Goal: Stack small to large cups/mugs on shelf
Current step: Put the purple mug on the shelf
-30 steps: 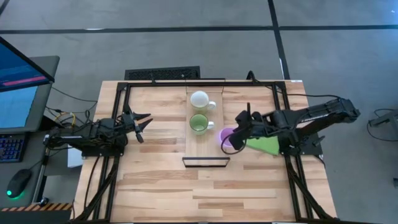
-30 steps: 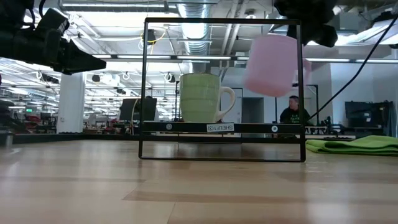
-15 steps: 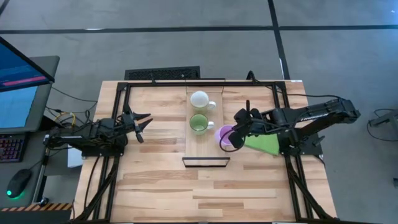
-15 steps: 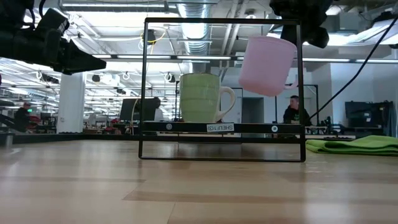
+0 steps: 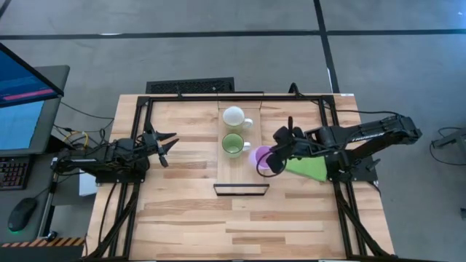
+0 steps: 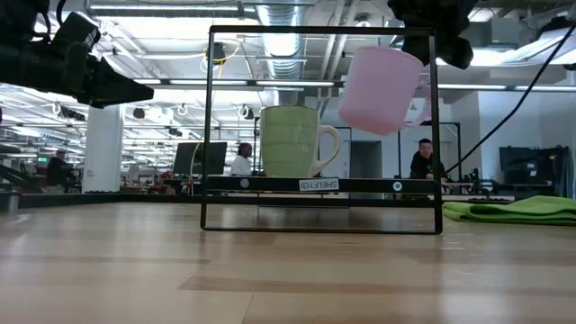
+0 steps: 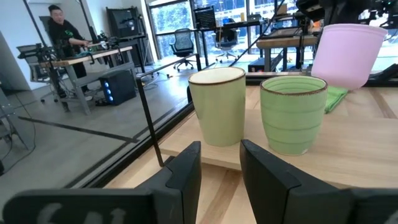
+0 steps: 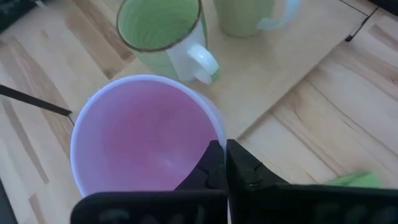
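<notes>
Left end effector (image 5: 169,143): held idle over the left side of the worktop (image 5: 182,211), fingers slightly parted, nothing gripped.
White mug (image 5: 234,116): placed on the shelf (image 5: 240,175), at its far end.
Green mug (image 5: 233,144): placed on the shelf, just beside the white mug.
Purple mug (image 5: 263,159): held tilted in the air above the shelf's right edge.
Right end effector (image 5: 279,155): clenched on the purple mug's rim.
Green cloth (image 5: 309,169): laid right of the shelf.

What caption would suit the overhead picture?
Right tool carries the purple mug toward the shelf holding white and green mugs.
</notes>
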Controlling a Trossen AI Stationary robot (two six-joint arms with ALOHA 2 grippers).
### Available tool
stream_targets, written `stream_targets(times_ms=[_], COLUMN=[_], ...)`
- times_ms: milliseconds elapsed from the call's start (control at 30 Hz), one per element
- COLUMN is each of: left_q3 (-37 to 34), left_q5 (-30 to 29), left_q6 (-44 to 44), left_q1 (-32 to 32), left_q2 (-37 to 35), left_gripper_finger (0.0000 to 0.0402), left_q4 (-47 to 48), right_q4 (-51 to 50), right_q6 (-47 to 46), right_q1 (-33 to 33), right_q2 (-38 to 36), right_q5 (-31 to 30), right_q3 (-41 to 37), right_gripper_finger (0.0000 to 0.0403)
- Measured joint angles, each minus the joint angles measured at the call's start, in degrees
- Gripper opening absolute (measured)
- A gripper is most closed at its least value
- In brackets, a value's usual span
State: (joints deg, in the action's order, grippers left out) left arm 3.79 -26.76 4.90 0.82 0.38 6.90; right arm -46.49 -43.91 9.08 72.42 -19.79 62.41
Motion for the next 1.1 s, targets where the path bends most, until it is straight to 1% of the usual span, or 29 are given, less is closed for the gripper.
stream_targets(times_ms=[333,433,633,867,1000,1100], left_q3=[0.0,0.0,0.0,0.0,0.0,0.0], left_q5=[0.0,0.0,-0.1,-0.1,-0.1,-0.1], left_q6=[0.0,0.0,0.0,0.0,0.0,0.0], left_q1=[0.0,0.0,0.0,0.0,0.0,0.0], left_q2=[0.0,0.0,0.0,0.0,0.0,0.0], left_gripper_finger=[0.0103,0.0103,0.0103,0.0103,0.0103,0.0103], left_q4=[0.0,0.0,0.0,0.0,0.0,0.0], right_q4=[4.5,6.7,7.6,7.7,3.8,-1.0], right_q6=[-1.1,-1.1,-1.1,0.8,0.6,-1.3], right_q1=[-0.1,0.6,1.4,1.4,1.5,1.4], right_q2=[0.1,1.9,6.6,12.8,17.5,21.3], right_q5=[0.0,0.1,0.8,2.9,3.4,3.6], right_q3=[0.0,0.1,0.1,6.3,11.6,15.4], right_gripper_finger=[0.0003,0.0003,0.0003,0.0003,0.0003,0.0003])
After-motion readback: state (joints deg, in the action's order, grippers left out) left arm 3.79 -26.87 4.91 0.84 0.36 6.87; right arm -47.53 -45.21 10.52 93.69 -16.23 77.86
